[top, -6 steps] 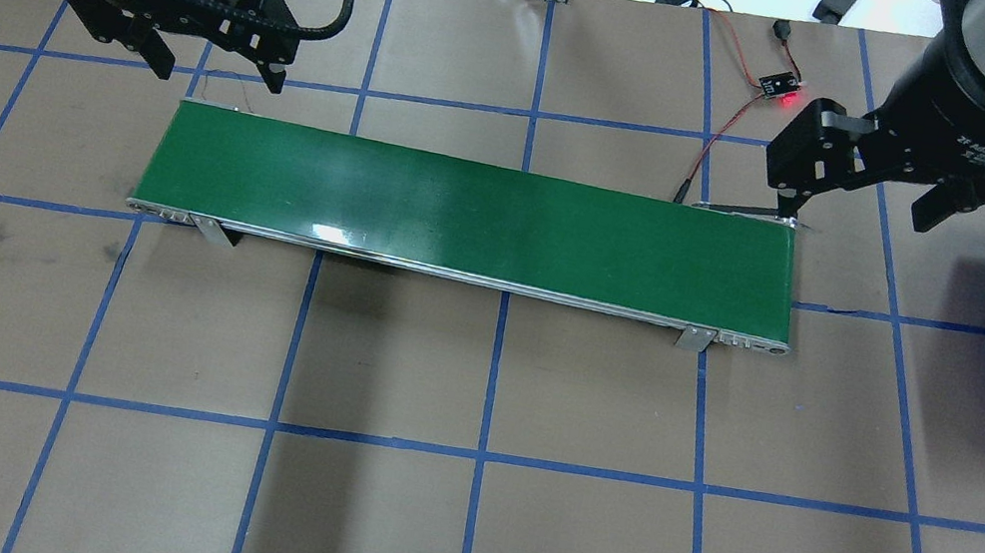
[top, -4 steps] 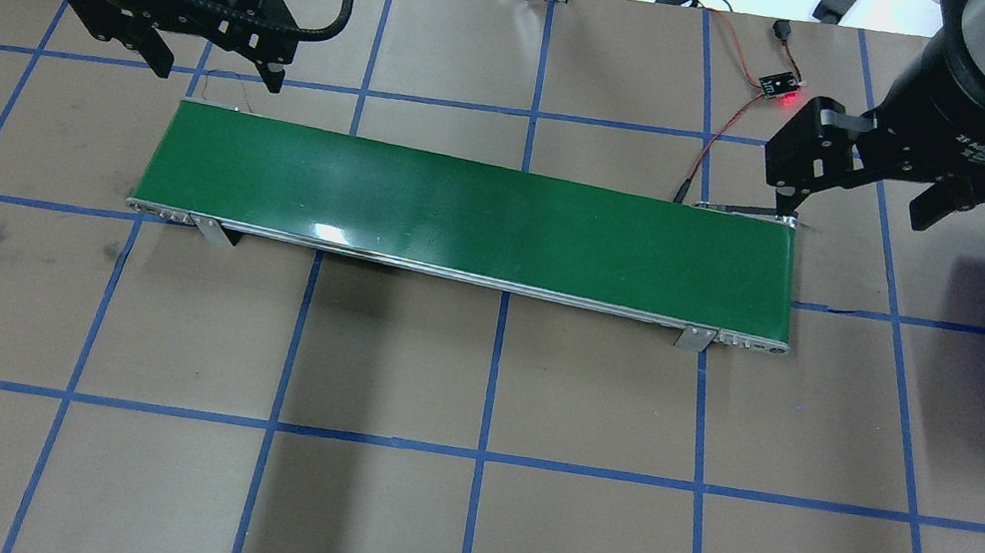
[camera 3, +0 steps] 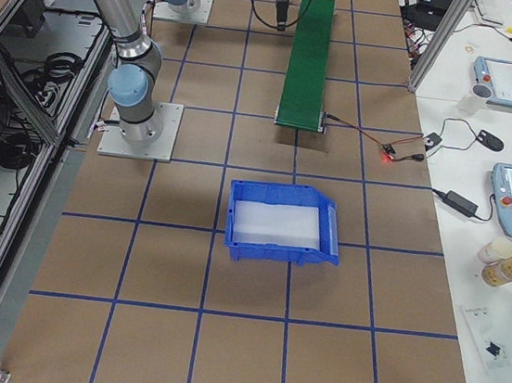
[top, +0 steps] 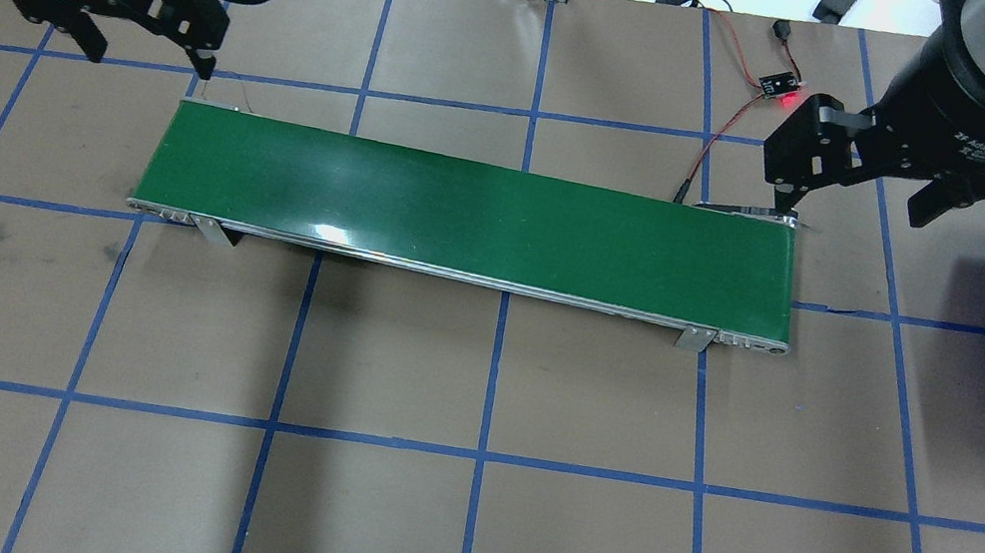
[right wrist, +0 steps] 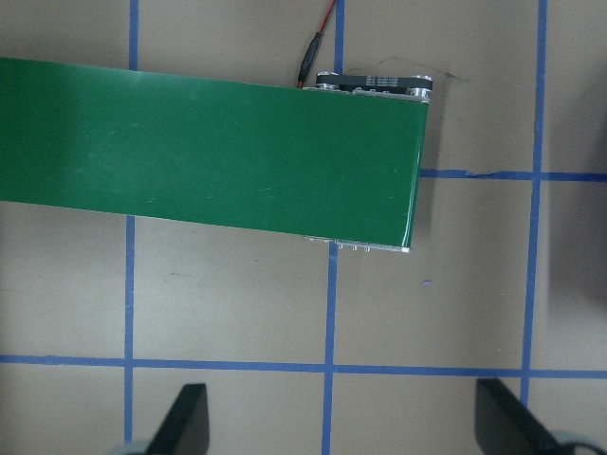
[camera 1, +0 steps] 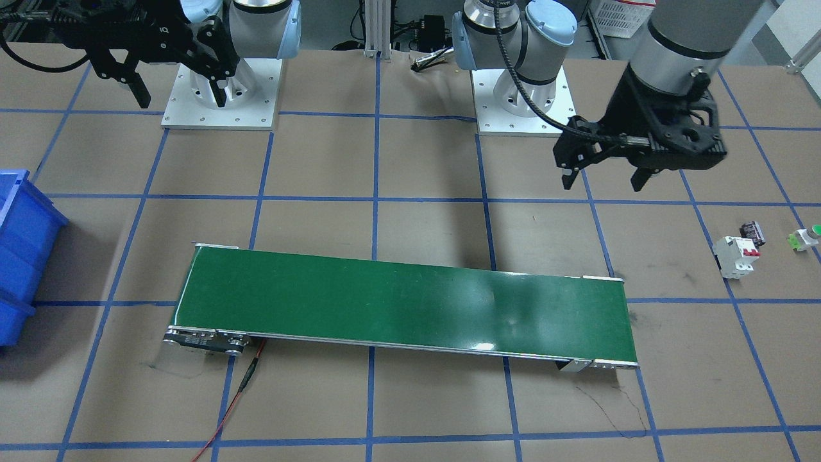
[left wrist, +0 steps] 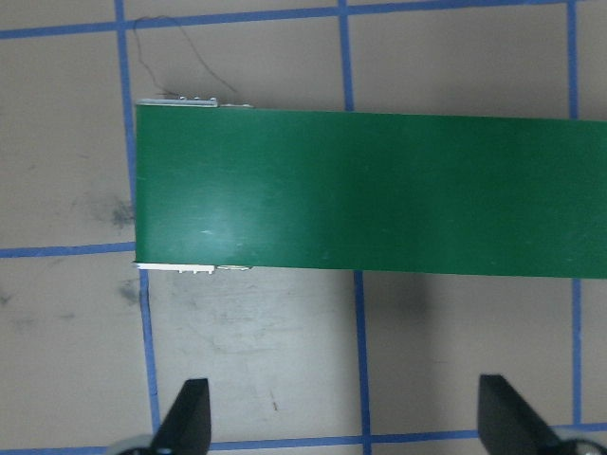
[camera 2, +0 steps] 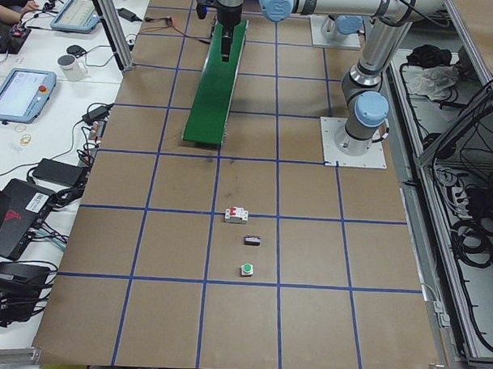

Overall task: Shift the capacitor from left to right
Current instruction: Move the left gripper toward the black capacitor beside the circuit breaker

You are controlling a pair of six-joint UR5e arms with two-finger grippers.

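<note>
Two arms: left gripper (top: pixel 150 62) and right gripper (top: pixel 853 213) hanging wide open, empty
Capacitor (camera 1: pixel 752 231): sitting near breaker (camera 1: pixel 736 255), apart from grippers

left gripper (top: pixel 151 62) | moved outward to its left | farther from conveyor (top: pixel 473 212) middle

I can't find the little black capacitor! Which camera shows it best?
The exterior front-facing view: the capacitor lies in plain sight near the white breaker. In the exterior left view the capacitor is only a tiny dark speck. The overhead, exterior right and both wrist views miss it.
</note>
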